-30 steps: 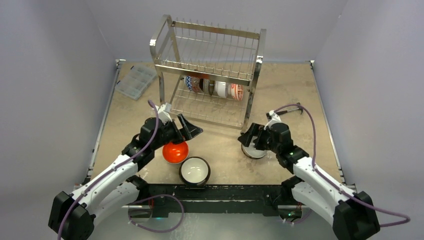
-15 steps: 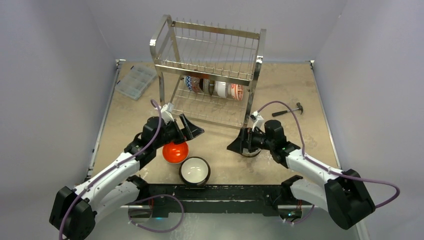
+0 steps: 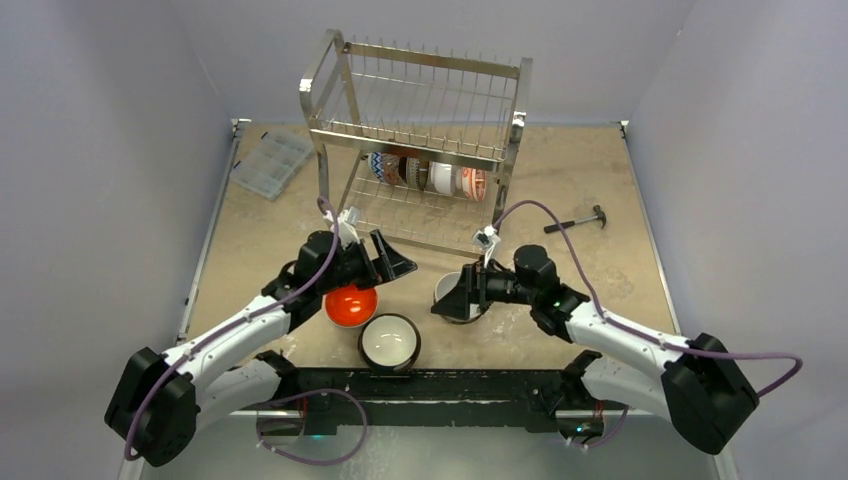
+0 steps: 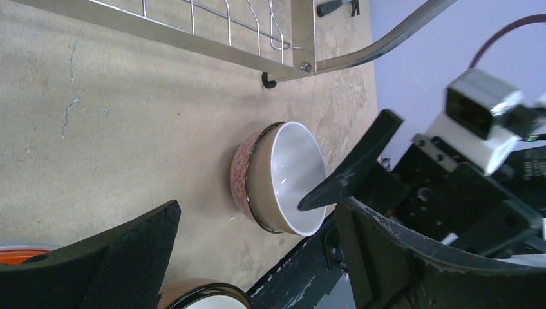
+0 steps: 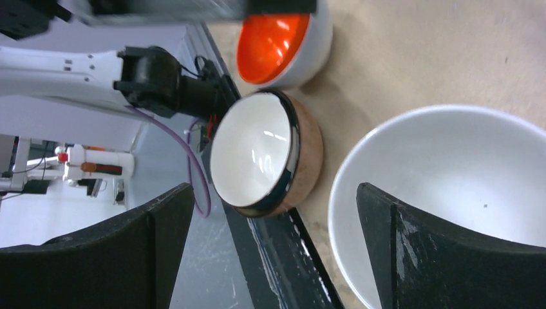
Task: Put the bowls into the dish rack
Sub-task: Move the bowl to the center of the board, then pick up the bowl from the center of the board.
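Before the dish rack [image 3: 405, 141], open right end effector [image 3: 458, 298] dragged a bowl [image 3: 447, 287] leftward; left end effector [image 3: 393, 260] open.

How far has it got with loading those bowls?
Done: a row of bowls stands on the lower tier of the dish rack. In hand: nothing lifted; the right claw is open astride the white bowl, and the left claw is open near the orange bowl. Left: those two, the dark-rimmed bowl and the speckled bowl under the white one, all on the table.
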`<state>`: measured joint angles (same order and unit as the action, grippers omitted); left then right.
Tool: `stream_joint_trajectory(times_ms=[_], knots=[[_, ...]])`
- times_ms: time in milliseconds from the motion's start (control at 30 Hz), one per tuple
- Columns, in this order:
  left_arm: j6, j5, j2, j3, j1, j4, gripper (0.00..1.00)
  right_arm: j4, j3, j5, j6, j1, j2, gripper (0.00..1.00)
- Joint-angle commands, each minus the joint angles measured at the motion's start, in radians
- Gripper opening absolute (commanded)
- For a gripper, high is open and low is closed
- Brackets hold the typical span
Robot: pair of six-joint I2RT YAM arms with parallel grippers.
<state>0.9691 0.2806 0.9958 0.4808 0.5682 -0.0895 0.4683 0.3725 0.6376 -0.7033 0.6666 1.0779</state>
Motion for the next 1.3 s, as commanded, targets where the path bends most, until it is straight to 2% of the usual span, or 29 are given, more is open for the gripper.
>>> stream_joint_trajectory(times_ms=[0,200,467,700,867,967,1033,1100,1267], knots=[[0.008,0.03,0.042,0.045,0.024,-0.06,0.88,-0.088,0.106,-0.113,0.049,-0.001,-0.094,0.98],[-0.033,0.027,0.133,0.104,0.081,-0.027,0.81,-0.233,0.149,-0.28,0.097,0.0,-0.201,0.99],[-0.165,-0.125,0.279,0.271,0.234,0.175,0.71,-0.477,0.132,-0.572,0.019,-0.001,-0.293,0.95],[-0.193,-0.224,0.443,0.387,0.344,0.26,0.59,-0.539,0.098,-0.636,-0.03,-0.001,-0.346,0.96],[-0.208,-0.323,0.554,0.485,0.413,0.355,0.43,-0.544,0.09,-0.661,-0.041,-0.001,-0.369,0.96],[-0.22,-0.344,0.592,0.528,0.44,0.388,0.16,-0.555,0.097,-0.667,-0.037,-0.001,-0.369,0.96],[-0.22,-0.358,0.601,0.549,0.452,0.405,0.05,-0.56,0.102,-0.665,-0.033,-0.001,-0.369,0.96],[-0.218,-0.368,0.599,0.562,0.46,0.413,0.0,-0.565,0.106,-0.665,-0.028,-0.001,-0.369,0.97],[-0.212,-0.397,0.55,0.57,0.463,0.423,0.0,-0.566,0.116,-0.648,-0.019,0.0,-0.373,0.98]])
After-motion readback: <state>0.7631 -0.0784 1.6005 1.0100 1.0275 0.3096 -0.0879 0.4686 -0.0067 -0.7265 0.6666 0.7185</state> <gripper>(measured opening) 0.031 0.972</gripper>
